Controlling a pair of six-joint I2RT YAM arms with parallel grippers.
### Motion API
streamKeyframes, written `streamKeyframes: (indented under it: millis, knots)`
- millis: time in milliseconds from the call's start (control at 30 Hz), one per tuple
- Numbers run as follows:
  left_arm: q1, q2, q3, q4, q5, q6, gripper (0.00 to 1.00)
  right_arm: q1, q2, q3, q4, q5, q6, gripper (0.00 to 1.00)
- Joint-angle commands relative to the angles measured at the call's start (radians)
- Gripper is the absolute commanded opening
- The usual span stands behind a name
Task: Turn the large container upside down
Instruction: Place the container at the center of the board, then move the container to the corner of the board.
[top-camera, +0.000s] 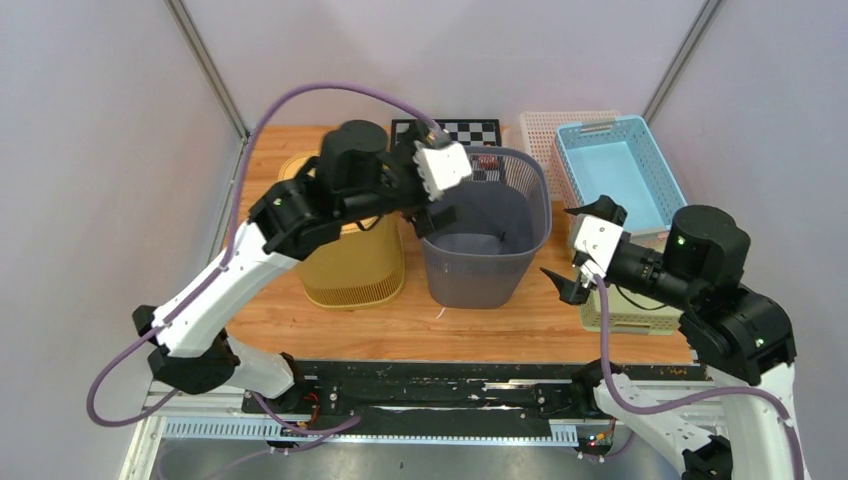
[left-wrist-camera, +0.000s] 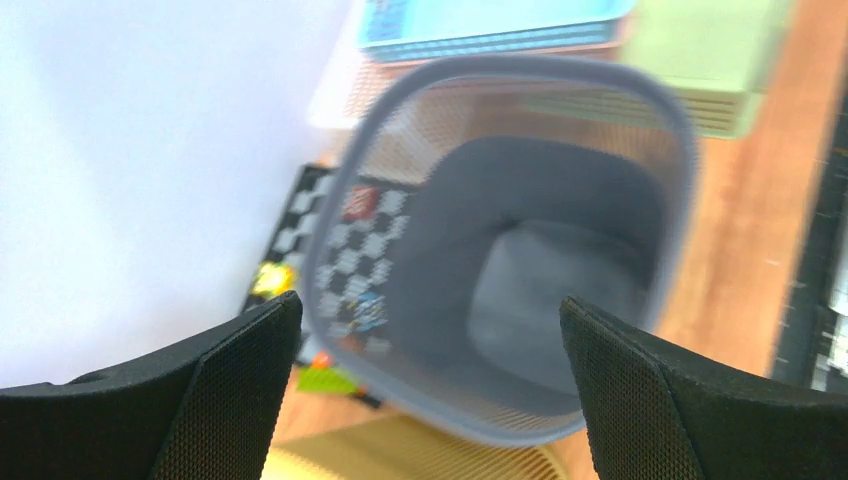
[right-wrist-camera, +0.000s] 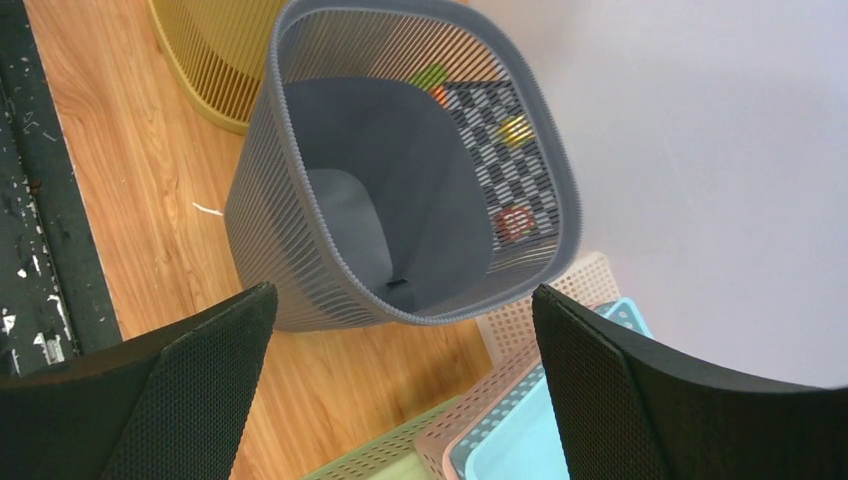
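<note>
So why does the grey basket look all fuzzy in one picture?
Left wrist view: the grey basket is smeared and soft, probably because that camera is moving; right wrist view: it looks crisp; top view: mostly sharp, evenly lit, no glare.

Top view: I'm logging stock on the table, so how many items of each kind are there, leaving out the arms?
Tall bins: 2 (grey bin, yellow bin)
Shallow trays: 4 (blue tray, 2 pink trays, green tray)
Checkerboard: 1
Red item on the checkerboard: 1
Total: at least 8
</note>
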Motion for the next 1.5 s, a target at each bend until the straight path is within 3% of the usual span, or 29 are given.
streamKeyframes:
  millis: [0,233,567,767,1167,1333,1467]
  knots:
    - [0.102,-0.090,-0.036,0.050,-0.132,0.004,1.00,-0.016,0.037,-0.061,0.047,-0.046,0.020,1.00]
    - [0.243,-0.226,-0.185,0.043,-0.240,0.000,1.00,-0.016,0.082,-0.129,0.107,-0.085,0.031,1.00]
    - [0.302,-0.329,-0.404,-0.009,-0.173,0.014,1.00,-0.016,0.098,-0.173,0.156,-0.140,0.054,1.00]
    - [0.315,-0.314,-0.432,-0.030,-0.110,-0.048,1.00,-0.016,0.092,-0.190,0.163,-0.142,0.055,1.00]
    - [0.342,-0.293,-0.539,-0.036,-0.296,-0.061,0.95,-0.017,0.080,-0.238,0.192,-0.153,0.053,1.00]
    - [0.402,-0.347,-0.596,-0.025,-0.363,-0.020,0.89,-0.016,0.081,-0.253,0.206,-0.160,0.058,1.00]
    - [0.482,-0.397,-0.658,0.002,-0.369,0.042,0.90,-0.016,0.077,-0.259,0.214,-0.163,0.062,1.00]
